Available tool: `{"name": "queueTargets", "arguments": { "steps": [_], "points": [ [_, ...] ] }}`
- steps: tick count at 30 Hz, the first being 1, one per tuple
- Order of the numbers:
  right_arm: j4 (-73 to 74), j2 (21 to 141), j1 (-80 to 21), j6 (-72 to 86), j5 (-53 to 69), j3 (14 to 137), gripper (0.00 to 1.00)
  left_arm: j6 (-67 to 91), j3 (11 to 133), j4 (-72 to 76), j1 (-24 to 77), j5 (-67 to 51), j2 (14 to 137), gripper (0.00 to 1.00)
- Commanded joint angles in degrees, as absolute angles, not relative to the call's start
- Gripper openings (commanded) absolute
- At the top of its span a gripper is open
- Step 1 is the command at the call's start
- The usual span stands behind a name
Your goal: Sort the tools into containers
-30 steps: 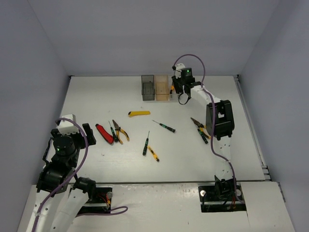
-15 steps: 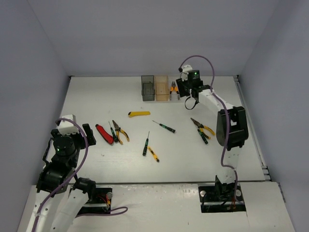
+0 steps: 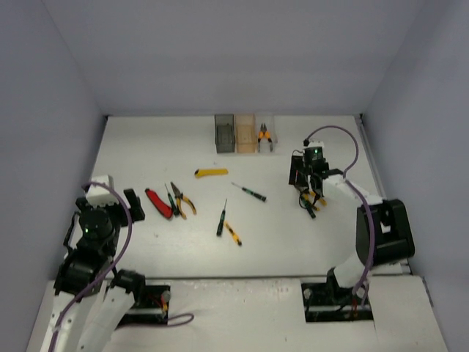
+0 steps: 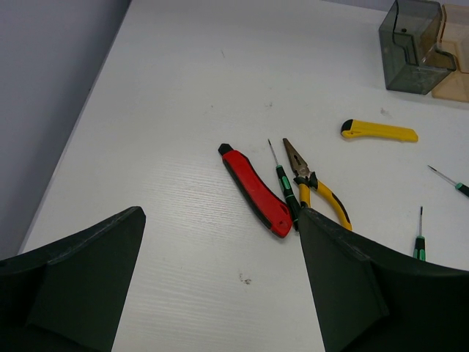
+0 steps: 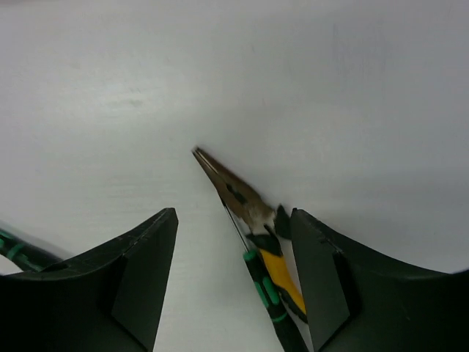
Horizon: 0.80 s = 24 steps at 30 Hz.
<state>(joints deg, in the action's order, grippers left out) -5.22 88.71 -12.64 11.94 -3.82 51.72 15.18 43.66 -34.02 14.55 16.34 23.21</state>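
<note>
Right gripper (image 5: 233,220) hangs directly over the yellow-handled pliers (image 5: 242,194) on the right side of the table. Its jaws are roughly half apart with nothing in them.

The bit that matters: in the right wrist view the pliers run on a diagonal, nose up-left and handles down-right. They pass through the gap between the fingers, closer to the right one, so they lie skewed to the closing line, not square across it. We reckon a little wrist twist is called for before going down.

The right arm is clearly the nearer one. The left gripper (image 4: 220,220) sits wide open and empty way over on the left, facing the red cutter (image 4: 256,192) and its neighbours.

The wrist view gives us something the top view doesn't: a black-green screwdriver (image 5: 265,290) right up against the pliers' handles, maybe touching, and easy to pinch along with them. From above, the arm covers most of that.

The top view in turn shows the three bins (image 3: 245,133) at the far edge, well apart from here, with orange pliers (image 3: 264,136) in the clear one.
</note>
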Motion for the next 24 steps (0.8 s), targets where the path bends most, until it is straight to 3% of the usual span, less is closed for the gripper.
{"name": "queueTargets", "arguments": {
  "steps": [1, 8, 11, 17, 24],
  "points": [
    [-5.5, 83.9, -12.1, 18.8, -7.8, 47.2, 0.61, 14.7, 44.6, -30.7, 15.5, 16.6, 23.4, 0.82],
    [-2.7, 79.3, -11.9, 20.0, -12.9, 43.8, 0.56, 14.7, 44.5, -30.8, 16.3, 16.1, 22.6, 0.82],
    [-1.2, 78.9, -11.1, 20.6, -14.2, 43.7, 0.46, 14.7, 44.5, -30.8, 16.3, 16.1, 22.6, 0.82],
    [-0.3, 81.0, -9.2, 21.4, -11.1, 42.5, 0.38, 14.7, 44.4, -30.7, 16.4, 15.9, 22.6, 0.82],
    [-0.3, 82.7, -8.3, 22.5, -7.9, 41.8, 0.38, 14.7, 44.4, -30.8, 16.5, 15.6, 23.0, 0.82]
  ]
}}
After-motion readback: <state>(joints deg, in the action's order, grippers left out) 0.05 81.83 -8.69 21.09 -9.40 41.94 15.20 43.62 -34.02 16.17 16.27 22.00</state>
